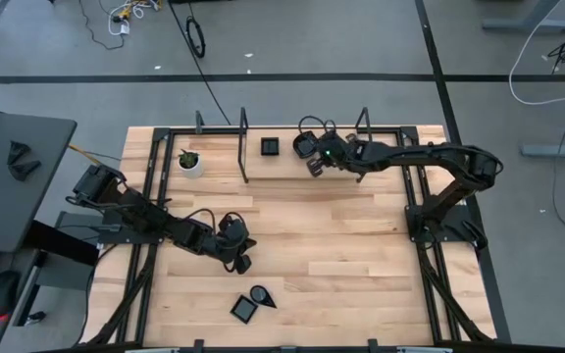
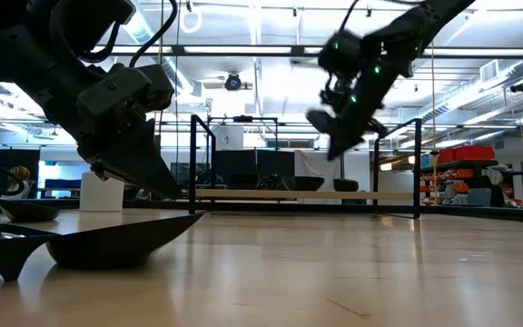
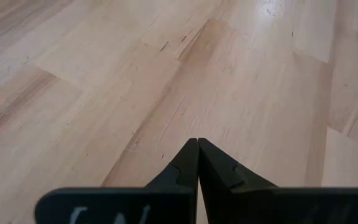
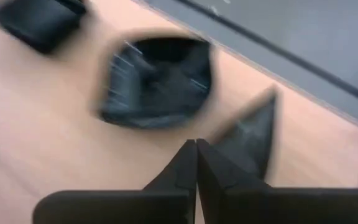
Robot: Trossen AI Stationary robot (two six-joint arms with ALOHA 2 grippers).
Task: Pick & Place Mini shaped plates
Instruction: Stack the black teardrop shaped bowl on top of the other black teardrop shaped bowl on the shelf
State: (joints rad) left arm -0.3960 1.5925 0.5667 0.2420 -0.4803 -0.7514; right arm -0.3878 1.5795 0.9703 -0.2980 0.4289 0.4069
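Observation:
Two mini shaped plates, glossy black, lie near the table's front edge: a square one [image 1: 244, 309] and a teardrop one [image 1: 262, 294], both resting on their bases. At the far edge lie a square plate [image 1: 270, 147] and a rounded plate [image 1: 305, 145], which shows blurred in the right wrist view [image 4: 154, 84]. My right gripper [image 1: 314, 167] hangs shut above the wood just near of the rounded plate, with nothing between its fingers [image 4: 196, 144]. My left gripper [image 1: 243, 263] is shut over bare wood [image 3: 197, 142], a little to the far side of the front plates.
A small white pot with a green plant [image 1: 190, 162] stands at the far left. Black upright frame posts [image 1: 243, 147] rise along the far edge and the table's sides. A wide stretch of bare wood [image 1: 341, 245] lies between the two arms.

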